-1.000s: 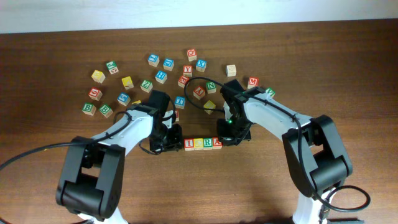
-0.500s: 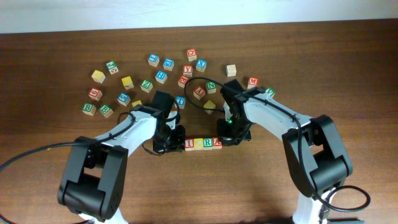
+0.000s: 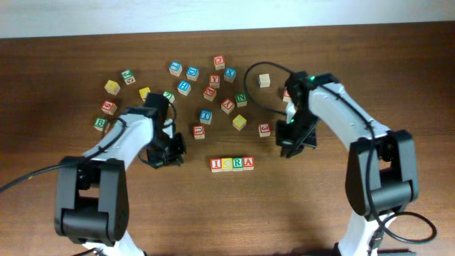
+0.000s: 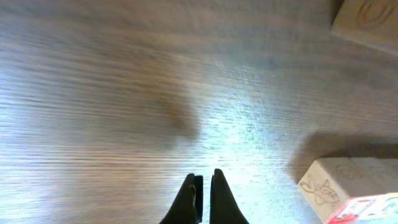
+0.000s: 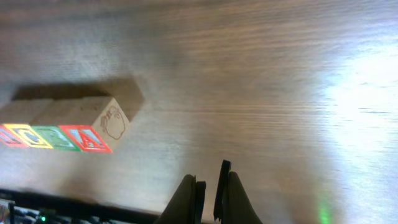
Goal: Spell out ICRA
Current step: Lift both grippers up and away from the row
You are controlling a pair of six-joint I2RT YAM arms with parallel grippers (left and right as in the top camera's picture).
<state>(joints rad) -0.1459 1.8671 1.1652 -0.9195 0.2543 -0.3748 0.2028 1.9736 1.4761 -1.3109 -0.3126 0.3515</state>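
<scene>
Four letter blocks [image 3: 232,164] stand in a tight row reading I, C, R, A near the middle of the table. In the right wrist view the row [image 5: 62,127] lies at the left, the red A block [image 5: 87,137] at its end. My left gripper [image 3: 167,152] is shut and empty, to the left of the row and apart from it; its fingertips [image 4: 204,186] hang over bare wood. My right gripper [image 3: 290,146] is shut and empty, to the right of the row; its fingertips [image 5: 210,186] touch nothing.
Several loose letter blocks lie scattered across the back half, from a yellow block [image 3: 112,87] at the left to a plain one [image 3: 264,80]. A red block [image 3: 264,129] sits near the right arm. Two blocks [image 4: 348,190] [image 4: 367,18] show right of the left fingers.
Both grippers have drawn away from the ends of the row: the left one to the left, the right one to the right and back. The row has stayed in place.
</scene>
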